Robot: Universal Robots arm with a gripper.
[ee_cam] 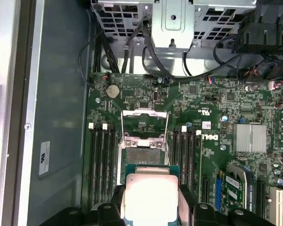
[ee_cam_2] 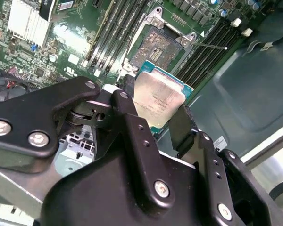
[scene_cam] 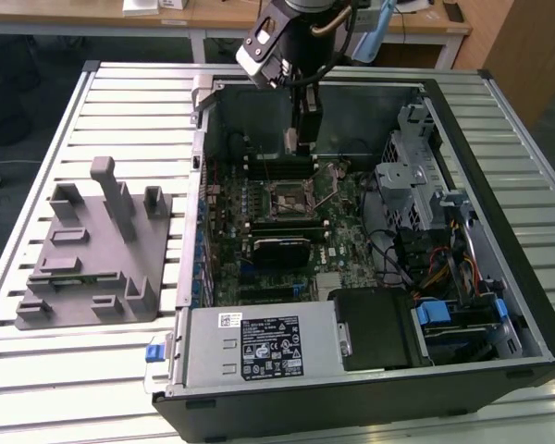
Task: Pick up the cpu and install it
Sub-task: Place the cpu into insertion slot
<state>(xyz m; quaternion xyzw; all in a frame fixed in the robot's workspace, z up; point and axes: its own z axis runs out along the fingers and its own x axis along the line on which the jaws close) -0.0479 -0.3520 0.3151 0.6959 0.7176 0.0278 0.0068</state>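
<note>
Black linkage of the gripper (ee_cam_2: 155, 107) sits closest to the lens in the second wrist view. From my station I can see its two fingers (ee_cam_2: 181, 126) clenched on opposite edges of the cpu (ee_cam_2: 158, 100). The chip is carried with its pale silver top facing the camera and its thin green rim showing along the free edges.

Beyond it lies the open socket (ee_cam_2: 155, 47) on the green motherboard (ee_cam_2: 61, 42). Its contact field is bare and its metal retaining frame is swung up. The cpu hangs near that socket but apart from it, not seated. Rows of memory slots (ee_cam: 101, 157) flank the socket on both sides.

In the upper middle of the exterior view, the arm reaches down into the opened computer case (scene_cam: 513, 176), and the gripper hovers over the board just behind the socket. At the exterior view's left, the grey tray (scene_cam: 92, 250) with upright blocks rests on the slatted table (scene_cam: 120, 111), close beside the case.
</note>
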